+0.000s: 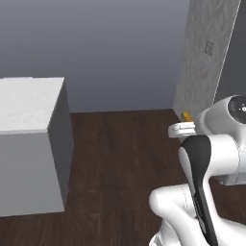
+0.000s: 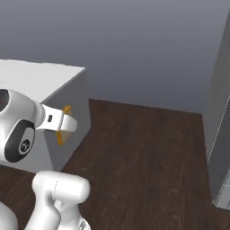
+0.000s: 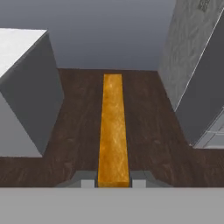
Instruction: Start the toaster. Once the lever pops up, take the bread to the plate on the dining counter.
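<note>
The gripper [image 3: 113, 183] is clamped on the bread [image 3: 113, 131] — in the hand view the orange-tan slice stands edge-on between the two fingertips [image 3: 87, 183] and runs straight out ahead of them, over dark wood floor [image 3: 144, 131]. From the left base view only a small orange corner of the bread [image 1: 185, 116] peeks past the white hand [image 1: 182, 129], up by the grey wall panel [image 1: 202, 57] on the right. From the right base view the bread [image 2: 64, 130] pokes out above and below the hand [image 2: 60, 122], held in the air beside a white-topped grey block [image 2: 40, 83] — a counter end, it seems. The slice is carried well above the floor, touching nothing but the fingers.
</note>
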Tool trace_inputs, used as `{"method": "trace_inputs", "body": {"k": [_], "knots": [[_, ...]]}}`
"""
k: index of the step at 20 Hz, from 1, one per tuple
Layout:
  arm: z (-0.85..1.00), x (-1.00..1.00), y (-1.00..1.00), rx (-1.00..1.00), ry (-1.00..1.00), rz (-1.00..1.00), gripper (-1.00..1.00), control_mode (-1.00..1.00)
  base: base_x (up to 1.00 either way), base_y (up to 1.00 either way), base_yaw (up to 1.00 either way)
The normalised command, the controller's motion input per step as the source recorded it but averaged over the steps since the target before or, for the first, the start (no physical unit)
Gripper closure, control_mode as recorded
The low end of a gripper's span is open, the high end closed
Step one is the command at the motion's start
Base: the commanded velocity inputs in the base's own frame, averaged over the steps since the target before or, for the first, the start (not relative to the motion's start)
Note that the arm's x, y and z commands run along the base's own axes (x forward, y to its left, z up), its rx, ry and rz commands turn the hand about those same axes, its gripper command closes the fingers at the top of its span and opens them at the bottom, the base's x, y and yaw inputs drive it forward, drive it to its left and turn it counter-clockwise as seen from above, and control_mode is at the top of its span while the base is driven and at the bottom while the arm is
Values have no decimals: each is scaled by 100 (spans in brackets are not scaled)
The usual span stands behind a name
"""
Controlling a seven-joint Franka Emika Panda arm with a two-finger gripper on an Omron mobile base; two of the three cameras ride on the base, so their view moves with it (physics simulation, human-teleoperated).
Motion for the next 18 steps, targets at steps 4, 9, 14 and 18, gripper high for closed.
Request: {"method": "trace_inputs", "body": {"k": [4, 9, 14, 18], "knots": [[0, 0, 0, 0, 0, 0, 100, 100, 61, 33, -62], [0, 0, 0, 0, 0, 0, 100, 100, 70, 21, -56], [0, 0, 0, 0, 0, 0, 100, 100, 97, 30, -27], [0, 0, 0, 0, 0, 0, 100, 100, 100, 44, -1]]}}
